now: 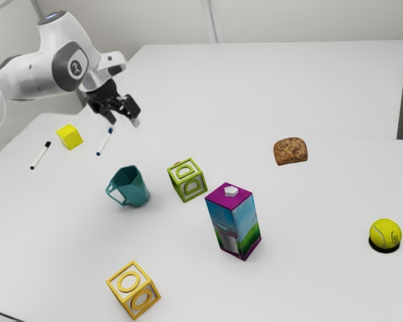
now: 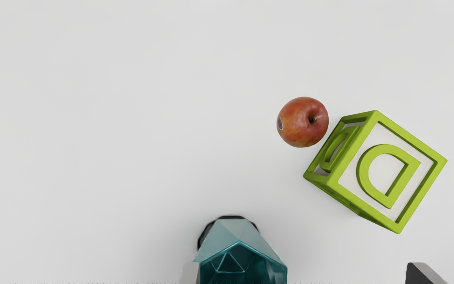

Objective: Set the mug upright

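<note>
Well, starting at the exterior view's left, a marker with a black cap (image 1: pixel 41 155) lies on the table (image 1: pixel 322 268), then a yellow cube (image 1: pixel 69 137), then a marker with a blue cap (image 1: pixel 105 142). Above them, at the end of the arm, hangs the claw (image 1: pixel 123 121), high over the tabletop. Its two fingers are spread wide, with nothing pinched between them.

Next comes the teal mug (image 1: pixel 138 188), on the table on the near side of the markers. Its handle points to the exterior view's left and toward the near side. In the wrist view its angular mouth faces up at the camera, so the long axis runs closer to vertical than flat; whether it leans, I can't tell. One finger overlaps the mug's outline there, but the claw is well above it. The mug has open tabletop on its near side and beyond its handle, and it sits well in from the far edge.

Nearer the camera is a yellow letter block (image 1: pixel 133 290), well apart from the mug. Just to the mug's right stands a green letter block (image 1: pixel 187 180), the closest obstacle, with a red apple (image 2: pixel 302 122) just beside it. Farther right come the upright carton (image 1: pixel 234 221), a brown piece of bread (image 1: pixel 291 151) farther back, and a tennis ball (image 1: pixel 385 234), with open table between them.
</note>
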Available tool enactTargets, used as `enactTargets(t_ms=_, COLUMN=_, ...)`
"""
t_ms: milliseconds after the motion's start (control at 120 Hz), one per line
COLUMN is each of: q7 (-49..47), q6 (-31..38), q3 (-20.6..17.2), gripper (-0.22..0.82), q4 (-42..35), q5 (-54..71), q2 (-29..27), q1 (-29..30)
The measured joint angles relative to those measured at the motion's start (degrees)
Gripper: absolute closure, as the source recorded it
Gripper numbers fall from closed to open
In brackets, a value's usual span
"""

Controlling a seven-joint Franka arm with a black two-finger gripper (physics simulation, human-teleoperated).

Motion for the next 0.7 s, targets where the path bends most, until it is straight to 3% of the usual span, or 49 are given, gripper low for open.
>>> enactTargets(t_ms=250, q7=-0.25, q6=-14.36, q3=-0.06, gripper=0.01, q4=14.55, q5=1.93, q2=1.44, q1=-0.48)
enactTargets(t_ms=433, q7=-0.41, q6=-20.00, q3=-0.12, gripper=0.00, q4=15.76, q5=2.29, q2=1.42, q1=-0.82)
enactTargets(t_ms=700, q7=-0.67, q6=-22.80, q3=-0.10, gripper=0.00, q4=15.60, q5=1.80, q2=1.42, q1=-0.76)
